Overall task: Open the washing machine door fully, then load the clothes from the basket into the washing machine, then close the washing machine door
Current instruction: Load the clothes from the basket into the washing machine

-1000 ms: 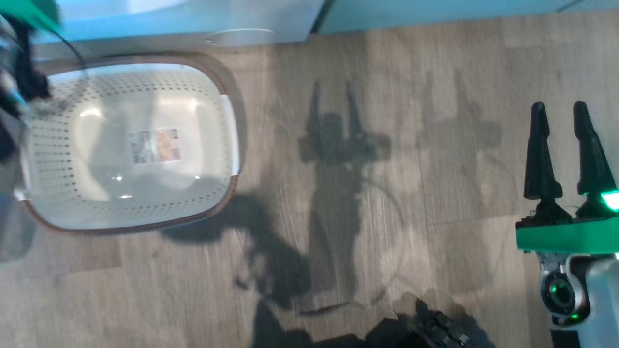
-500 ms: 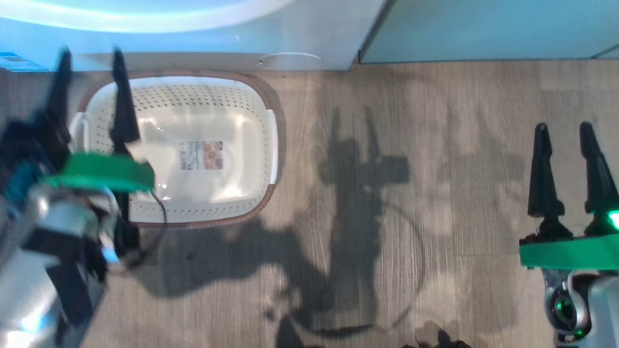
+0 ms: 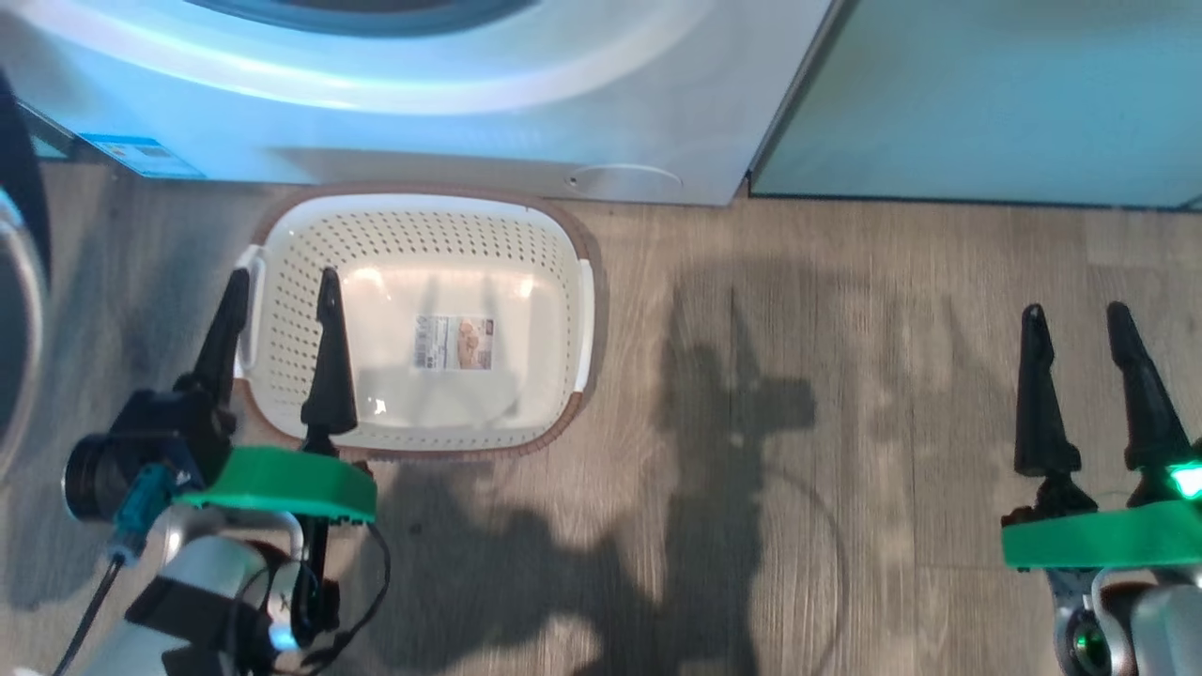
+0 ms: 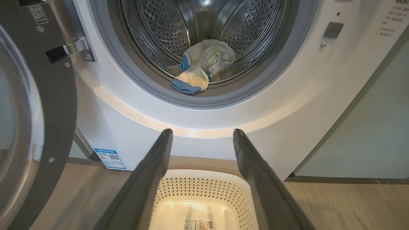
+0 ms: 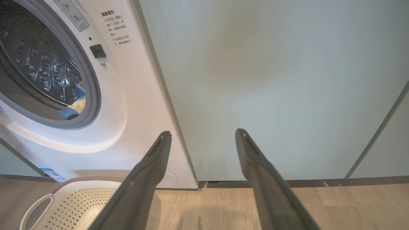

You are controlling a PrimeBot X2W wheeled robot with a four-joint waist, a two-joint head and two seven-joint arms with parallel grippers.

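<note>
The washing machine [image 3: 404, 113] [image 4: 204, 124] [image 5: 127, 95] stands white ahead of me, its porthole uncovered. Its door [image 4: 38, 105] [image 3: 19, 310] hangs swung out on the left, black rim and glass showing. Inside the steel drum lie the clothes [image 4: 201, 68] [image 5: 75, 107], pale yellow with blue cuffs. The basket [image 3: 282, 244] [image 4: 204, 191] [image 5: 64, 201] sits on the floor before the washer, with just a label sticker on its bottom. My left gripper [image 3: 279, 305] [image 4: 202, 134] hovers open over the basket's left end, nothing in it. My right gripper [image 3: 1075, 324] [image 5: 202, 135] is open far to the right.
Pale green cabinets [image 3: 986, 94] [image 5: 271, 89] stand right of the washer. A blue-and-white sticker [image 3: 141, 155] [image 4: 110, 158] and a round service flap [image 3: 624, 178] mark the washer's low front. Wood floor [image 3: 845, 422] spreads to the right under arm shadows.
The head camera has tilted up, so the basket and washer sit lower in the picture. My left gripper has come back from the upper left to hang over the basket's left end.
</note>
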